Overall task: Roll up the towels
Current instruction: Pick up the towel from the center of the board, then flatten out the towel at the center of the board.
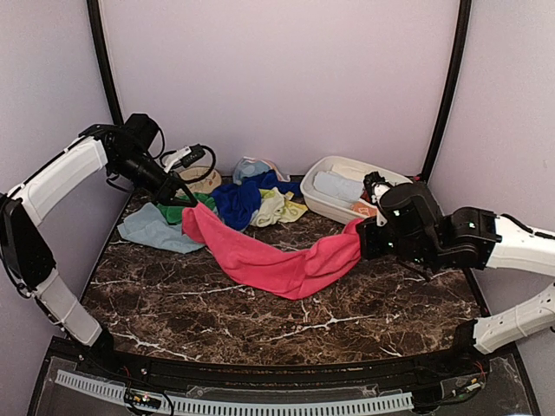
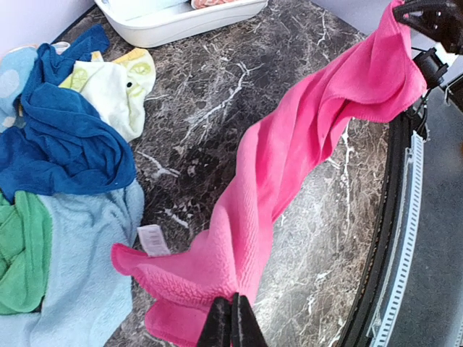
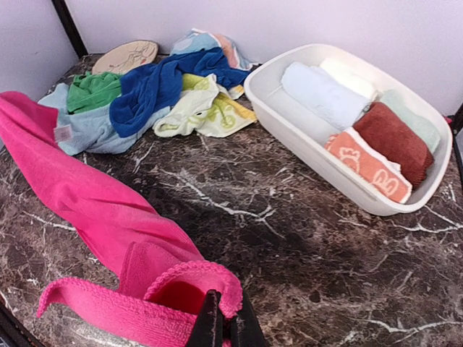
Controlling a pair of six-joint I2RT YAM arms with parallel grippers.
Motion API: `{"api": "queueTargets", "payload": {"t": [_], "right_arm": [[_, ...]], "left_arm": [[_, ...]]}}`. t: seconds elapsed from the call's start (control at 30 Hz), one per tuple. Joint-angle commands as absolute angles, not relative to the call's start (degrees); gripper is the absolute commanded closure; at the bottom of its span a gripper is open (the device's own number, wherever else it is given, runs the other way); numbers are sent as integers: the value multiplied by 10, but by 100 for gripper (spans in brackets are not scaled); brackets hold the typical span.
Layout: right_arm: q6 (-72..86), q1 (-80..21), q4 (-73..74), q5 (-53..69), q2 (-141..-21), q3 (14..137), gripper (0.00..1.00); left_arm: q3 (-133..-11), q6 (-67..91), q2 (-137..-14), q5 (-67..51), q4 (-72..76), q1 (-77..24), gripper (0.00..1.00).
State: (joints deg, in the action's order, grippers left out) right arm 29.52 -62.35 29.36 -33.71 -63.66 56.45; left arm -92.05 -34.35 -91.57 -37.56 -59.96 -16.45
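The left jaws and the right jaws are each clamped shut on opposite ends of the bright pink terry towel [image 1: 277, 260]. It hangs slack between them, its middle sagging onto the dark marbled tabletop [image 1: 260, 329], not yet flattened or rolled. At one o'clock the white oval plastic basin [image 1: 323, 204] holds about five rolled towels [image 3: 325, 97]. At eleven o'clock lies a heap of loose towels [image 1: 236, 201]: royal blue, green, pale blue, lime-yellow. I judge the task roughly half done.

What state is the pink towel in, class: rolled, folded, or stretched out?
Stretched out, not rolled: the pink towel hangs twisted between the left tool and right tool, each shut on one end.
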Motion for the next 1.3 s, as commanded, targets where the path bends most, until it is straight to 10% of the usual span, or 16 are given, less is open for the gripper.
{"api": "queueTargets", "payload": {"t": [0.0, 0.83, 1.13, 1.27], "right_arm": [[290, -608, 342, -382, -598, 568, 100], [358, -559, 440, -303, -503, 524, 100], [290, -420, 291, -214, -627, 429, 100], [263, -396, 260, -202, -677, 436, 66]], "left_arm": [[-934, -365, -870, -296, -619, -161, 100], [-827, -435, -756, -263, -802, -157, 100], [-734, -337, -875, -165, -571, -155, 97], [-734, -324, -942, -131, -501, -155, 67]]}}
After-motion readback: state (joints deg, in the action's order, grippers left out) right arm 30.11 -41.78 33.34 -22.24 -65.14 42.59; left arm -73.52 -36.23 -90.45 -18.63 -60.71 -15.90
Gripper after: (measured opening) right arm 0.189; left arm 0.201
